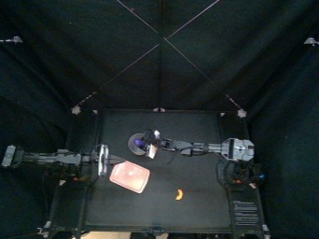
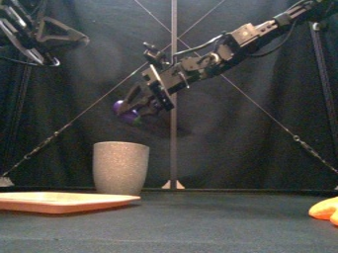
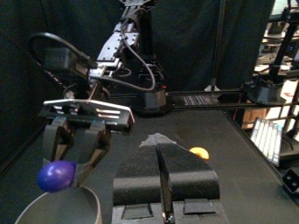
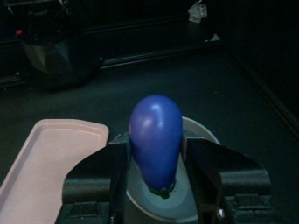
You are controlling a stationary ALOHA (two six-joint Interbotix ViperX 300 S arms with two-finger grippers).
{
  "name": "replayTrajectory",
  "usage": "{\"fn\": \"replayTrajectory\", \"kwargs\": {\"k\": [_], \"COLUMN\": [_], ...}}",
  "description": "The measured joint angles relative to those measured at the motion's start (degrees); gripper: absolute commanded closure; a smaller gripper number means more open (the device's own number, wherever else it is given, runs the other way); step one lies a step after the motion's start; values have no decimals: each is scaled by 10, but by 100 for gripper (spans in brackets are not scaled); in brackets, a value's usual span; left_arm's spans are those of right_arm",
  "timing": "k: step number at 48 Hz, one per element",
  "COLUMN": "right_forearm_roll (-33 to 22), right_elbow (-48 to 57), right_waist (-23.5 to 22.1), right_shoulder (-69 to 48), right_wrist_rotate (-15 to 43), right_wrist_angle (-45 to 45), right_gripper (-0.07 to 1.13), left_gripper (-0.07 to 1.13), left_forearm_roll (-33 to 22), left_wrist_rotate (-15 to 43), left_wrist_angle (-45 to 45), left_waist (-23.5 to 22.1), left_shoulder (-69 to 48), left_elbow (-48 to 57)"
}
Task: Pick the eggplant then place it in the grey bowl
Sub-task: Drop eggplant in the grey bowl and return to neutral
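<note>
The purple eggplant hangs in the air, with my right gripper shut on it. It sits directly above the tall grey speckled cup, clear of the rim. In the right wrist view the eggplant stands between the two jaws with the cup's mouth beneath it. The left wrist view shows the same eggplant just over the cup rim. My left gripper rests at the table's left, jaws together and holding nothing.
A flat pink tray lies in front of the cup, toward the table's front left. An orange toy lies near the front right of the table.
</note>
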Motion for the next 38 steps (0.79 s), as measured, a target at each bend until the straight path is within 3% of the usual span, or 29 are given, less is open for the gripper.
{"fn": "replayTrajectory", "kwargs": {"k": [9, 25, 38], "right_forearm_roll": [0, -9, -21], "right_elbow": [-26, -12, 118], "right_waist": [-1, -3, 0], "right_shoulder": [26, 5, -200], "right_wrist_rotate": [1, -4, -2], "right_wrist_angle": [-1, 10, 4], "right_gripper": [13, 13, 13], "left_gripper": [109, 109, 109], "left_forearm_roll": [-1, 0, 0], "left_wrist_rotate": [0, 0, 0], "left_wrist_angle": [1, 1, 1], "left_waist": [1, 1, 3], "left_shoulder": [0, -1, -3], "left_elbow": [0, 0, 2]}}
